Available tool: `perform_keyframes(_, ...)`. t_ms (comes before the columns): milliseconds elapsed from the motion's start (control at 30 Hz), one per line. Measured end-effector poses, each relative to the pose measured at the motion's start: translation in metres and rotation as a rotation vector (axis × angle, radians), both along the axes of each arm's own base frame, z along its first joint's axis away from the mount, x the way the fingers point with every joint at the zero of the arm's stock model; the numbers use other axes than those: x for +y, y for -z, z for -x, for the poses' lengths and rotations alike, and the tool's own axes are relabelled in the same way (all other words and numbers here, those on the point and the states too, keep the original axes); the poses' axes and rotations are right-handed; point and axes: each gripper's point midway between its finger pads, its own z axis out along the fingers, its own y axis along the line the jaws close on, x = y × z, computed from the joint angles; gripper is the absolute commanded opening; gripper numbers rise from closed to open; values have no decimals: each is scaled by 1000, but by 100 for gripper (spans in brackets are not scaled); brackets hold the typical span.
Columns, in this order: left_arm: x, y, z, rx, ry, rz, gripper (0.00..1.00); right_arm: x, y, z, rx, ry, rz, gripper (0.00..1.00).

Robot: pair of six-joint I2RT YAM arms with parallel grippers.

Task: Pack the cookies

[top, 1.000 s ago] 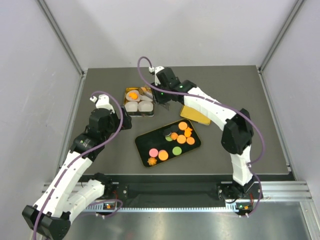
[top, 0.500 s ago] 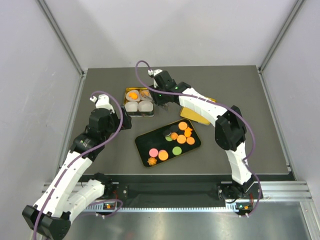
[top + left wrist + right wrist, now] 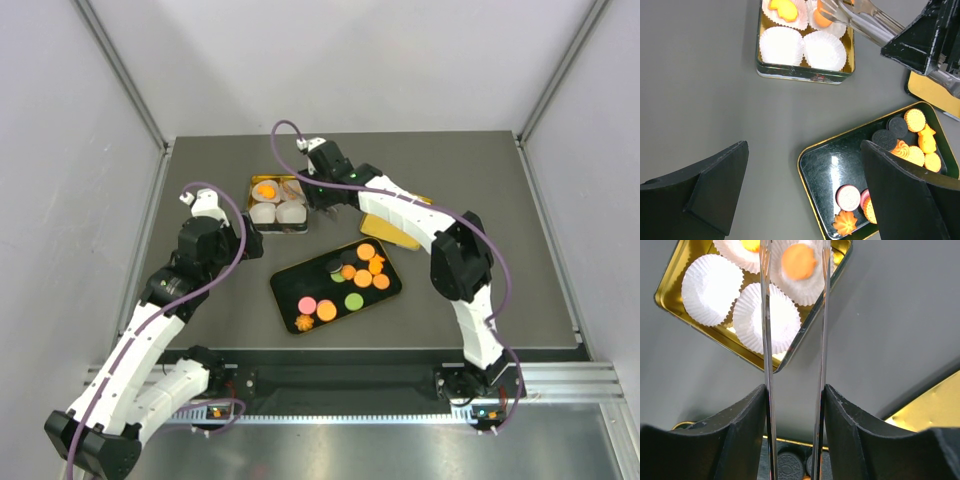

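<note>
Several cookies [image 3: 350, 282], mostly orange with pink, green and dark ones, lie on a black gold-rimmed tray [image 3: 288, 283]. Behind it stands a gold tin [image 3: 254, 182] with white paper cups [image 3: 782, 46]. My right gripper [image 3: 795, 390] holds metal tongs [image 3: 765, 340] whose tips reach over the tin. The tong arms stand apart on either side of a round orange cookie [image 3: 798, 261] that rests in a back cup. Another orange cookie [image 3: 782, 6] sits in the neighbouring cup. My left gripper [image 3: 804, 150] hangs open over the table by the tray's left corner [image 3: 807, 165], holding nothing.
A flat gold lid [image 3: 395, 232] lies right of the tin, partly under the right arm. Grey walls close in the dark table [image 3: 220, 160] on three sides. Two front cups in the tin hold nothing.
The right arm shifted slightly left over the tin and the tong arms have spread apart around the orange cookie. The left arm has not moved.
</note>
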Motion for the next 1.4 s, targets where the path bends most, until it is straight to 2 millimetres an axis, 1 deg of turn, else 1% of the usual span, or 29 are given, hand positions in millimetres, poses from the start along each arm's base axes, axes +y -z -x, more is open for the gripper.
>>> perform_keyframes(67,0,0,0,0,0,0,98,-1,-4,0,-6,0,-3,47)
perform_keyframes(133,0,0,0,0,0,0,98,-2,-13,2,-16,0,-9,47)
perform_keyframes(200,0,0,0,0,-1,0,98,-6,-29,4,-37,3,-22,47)
perform_keyframes(267,0,0,0,-1,-1,0,98,-14,-48,11,-63,10,-38,47)
perform_keyframes(333,0,0,0,0,-1,0,98,-31,-67,26,-85,19,-48,47)
perform_keyframes(433,0,2,0,5,2,0,98,-62,-92,59,-112,26,-65,47)
perform_keyframes(500,-1,4,0,11,7,2,98,-84,-103,83,-122,29,-69,47)
perform_keyframes(567,-2,5,-1,18,12,3,98,-102,-107,104,-127,29,-74,47)
perform_keyframes(633,-3,7,-1,24,15,4,98,-117,-103,123,-111,24,-64,47)
perform_keyframes(733,-2,7,-2,23,14,7,98,-133,-84,148,-57,5,-27,47)
perform_keyframes(867,-3,10,-3,33,17,9,98,-137,-49,175,45,-44,27,47)
perform_keyframes(967,-4,12,-2,41,23,10,98,-138,-31,191,102,-81,60,47)
perform_keyframes(1100,-4,13,-3,43,23,9,98,-135,-22,201,130,-109,72,47)
perform_keyframes(1400,-4,13,-3,45,23,9,98,-125,-12,210,159,-147,91,48)
